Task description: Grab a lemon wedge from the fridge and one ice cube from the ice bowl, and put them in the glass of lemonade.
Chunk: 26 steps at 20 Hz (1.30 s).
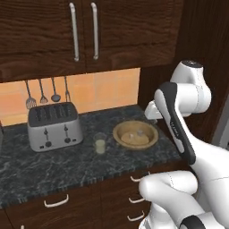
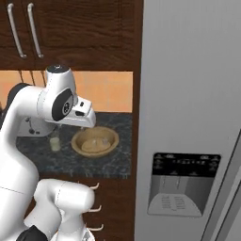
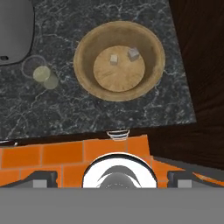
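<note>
A shiny steel toaster (image 1: 54,126) sits at the left of the frame on the dark speckled tabletop (image 1: 67,165). Four kitchen tools (image 1: 48,93) hang on the orange wall above it. Dark wood cabinets (image 1: 80,33) fill the top, and drawers (image 1: 58,202) with pale handles sit below.

Toaster (image 3: 15,28) cut by the hand view's corner; fridge (image 2: 188,117) cropped, its doors shut.

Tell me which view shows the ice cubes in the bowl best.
The hand view: it looks straight down into the ice bowl, with two separate ice cubes on its floor. The left base view shows them small and faint; the right base view blurs them.
</note>
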Available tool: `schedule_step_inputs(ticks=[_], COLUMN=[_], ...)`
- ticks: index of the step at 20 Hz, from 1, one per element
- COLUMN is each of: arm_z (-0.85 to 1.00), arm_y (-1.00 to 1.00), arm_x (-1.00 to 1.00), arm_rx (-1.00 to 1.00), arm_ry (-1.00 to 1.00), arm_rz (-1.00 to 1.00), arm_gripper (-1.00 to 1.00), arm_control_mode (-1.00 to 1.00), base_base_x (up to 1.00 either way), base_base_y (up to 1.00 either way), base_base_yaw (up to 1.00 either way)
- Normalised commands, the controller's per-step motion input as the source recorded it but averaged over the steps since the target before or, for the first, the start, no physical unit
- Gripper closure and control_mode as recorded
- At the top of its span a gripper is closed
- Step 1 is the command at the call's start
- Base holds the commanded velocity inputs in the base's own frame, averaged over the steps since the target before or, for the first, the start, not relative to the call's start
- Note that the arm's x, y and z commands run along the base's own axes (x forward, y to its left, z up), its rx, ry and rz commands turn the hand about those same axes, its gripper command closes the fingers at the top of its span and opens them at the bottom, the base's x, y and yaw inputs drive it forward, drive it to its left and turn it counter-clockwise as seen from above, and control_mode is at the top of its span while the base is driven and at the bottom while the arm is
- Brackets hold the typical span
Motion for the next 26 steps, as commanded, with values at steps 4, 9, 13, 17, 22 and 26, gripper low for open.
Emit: schedule_step_inputs(ticks=[4, 9, 13, 17, 22, 26], arm_z=[0.00, 0.00, 0.00, 0.00, -0.13, -0.93], arm_y=[0.00, 0.00, 0.00, 0.00, 0.04, 0.12], arm_x=[0.00, 0.00, 0.00, 0.00, 0.00, 0.21], arm_rx=[0.00, 0.00, 0.00, 0.00, 0.00, 0.05], arm_ry=[0.00, 0.00, 0.00, 0.00, 0.01, 0.12], arm_rz=[0.00, 0.00, 0.00, 0.00, 0.00, 0.00], arm_gripper=[-1.00, -1.00, -1.00, -1.00, -1.00, -1.00], arm_control_mode=[1.00, 1.00, 1.00, 1.00, -1.00, -1.00], base_base_x=[0.65, 0.39, -0.20, -0.42, -0.10, 0.00], base_base_y=[0.03, 0.01, -0.19, -0.04, 0.09, 0.00], base_base_yaw=[0.00, 0.00, -0.07, 0.00, 0.00, 0.00])
